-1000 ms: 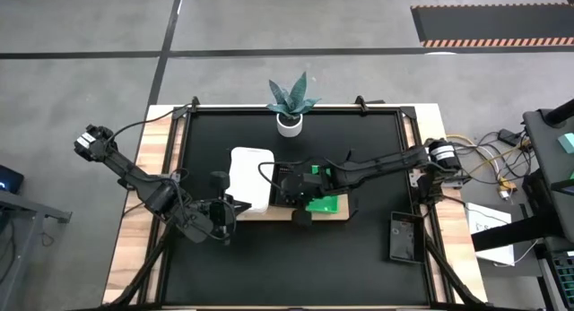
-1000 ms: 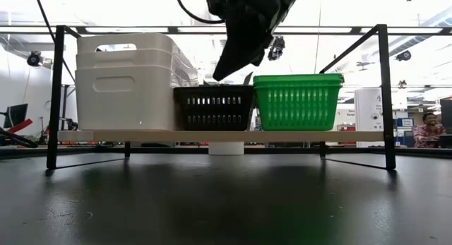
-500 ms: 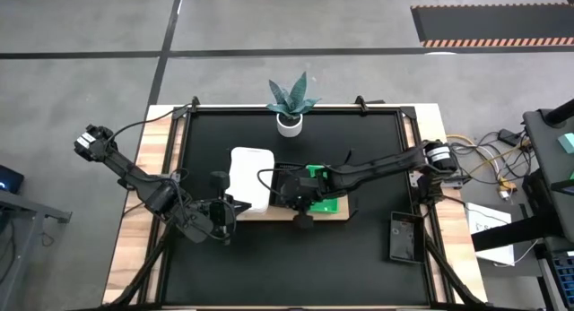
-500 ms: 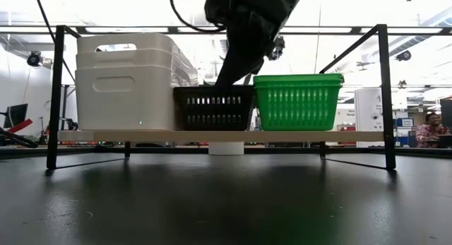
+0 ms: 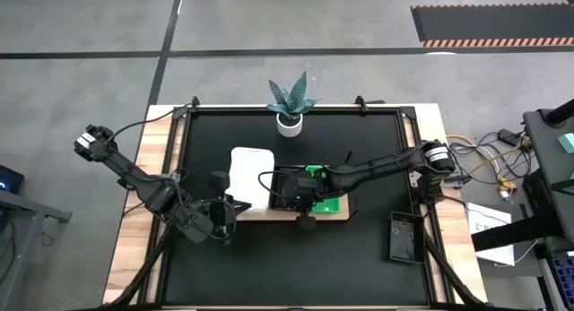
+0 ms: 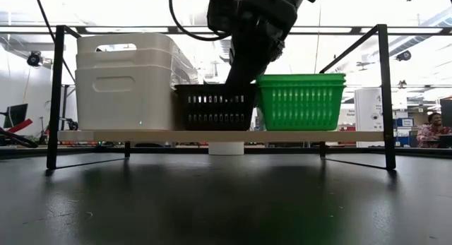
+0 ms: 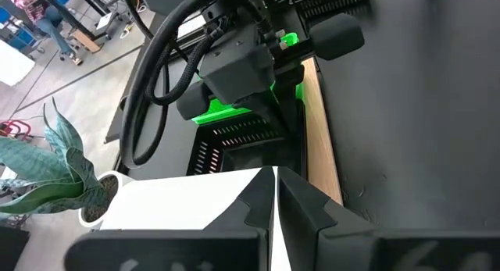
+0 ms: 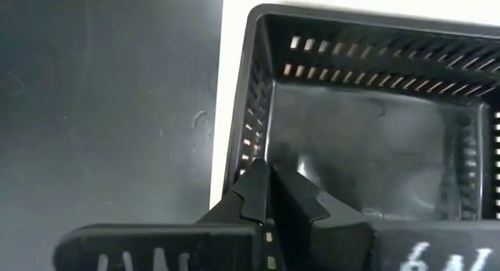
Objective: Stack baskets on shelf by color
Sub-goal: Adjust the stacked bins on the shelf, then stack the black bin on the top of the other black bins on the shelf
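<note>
Over the last second our right gripper (image 6: pixel 236 79) has dropped to the black basket (image 6: pixel 215 107), fingers pinched shut on its rim. The basket sits on the shelf (image 6: pixel 219 135) between the white baskets (image 6: pixel 127 81) and green baskets (image 6: pixel 299 102), so we judge sorting nearly done. Our left gripper (image 5: pixel 218 220) waits closed and empty, near the shelf.

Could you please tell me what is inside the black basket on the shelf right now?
The black basket looks empty in the right wrist view: only its bare floor and slotted walls show. The shut right gripper sits at its near rim and hides that corner. On the shelf, nothing rises above its rim.
</note>
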Controlling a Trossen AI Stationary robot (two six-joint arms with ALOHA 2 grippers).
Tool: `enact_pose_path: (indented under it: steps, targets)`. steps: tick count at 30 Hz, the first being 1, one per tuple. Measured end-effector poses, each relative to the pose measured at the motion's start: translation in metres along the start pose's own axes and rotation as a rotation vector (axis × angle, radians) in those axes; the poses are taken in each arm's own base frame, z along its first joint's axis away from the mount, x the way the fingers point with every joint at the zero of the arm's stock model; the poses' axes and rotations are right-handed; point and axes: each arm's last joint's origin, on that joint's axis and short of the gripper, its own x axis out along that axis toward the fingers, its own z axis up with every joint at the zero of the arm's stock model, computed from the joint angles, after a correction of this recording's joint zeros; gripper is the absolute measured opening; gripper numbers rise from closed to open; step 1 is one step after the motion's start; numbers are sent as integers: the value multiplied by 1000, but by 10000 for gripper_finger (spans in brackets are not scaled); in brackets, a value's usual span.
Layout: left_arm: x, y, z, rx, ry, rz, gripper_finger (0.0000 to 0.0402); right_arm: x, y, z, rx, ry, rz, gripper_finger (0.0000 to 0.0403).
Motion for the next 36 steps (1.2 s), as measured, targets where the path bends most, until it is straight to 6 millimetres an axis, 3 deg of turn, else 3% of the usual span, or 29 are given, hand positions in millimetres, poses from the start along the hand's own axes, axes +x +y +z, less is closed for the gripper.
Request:
enact_pose_path:
  steps: [12,19,28,32,36]
  targets:
    - [0,0,0,3,0,0,1,-6,0,-5,3,50,-4,9]
    - [0,0,1,13,-12,-1,1,-35,6,9,-6,-34,-2,9]
    - [0,0,6,30,-53,-2,1,-106,56,8,79,-61,92,9]
    - [0,0,11,36,-87,-1,1,-132,88,-9,202,0,190,9]
    - [-1,0,12,31,-100,-1,1,-144,125,-34,290,115,223,9]
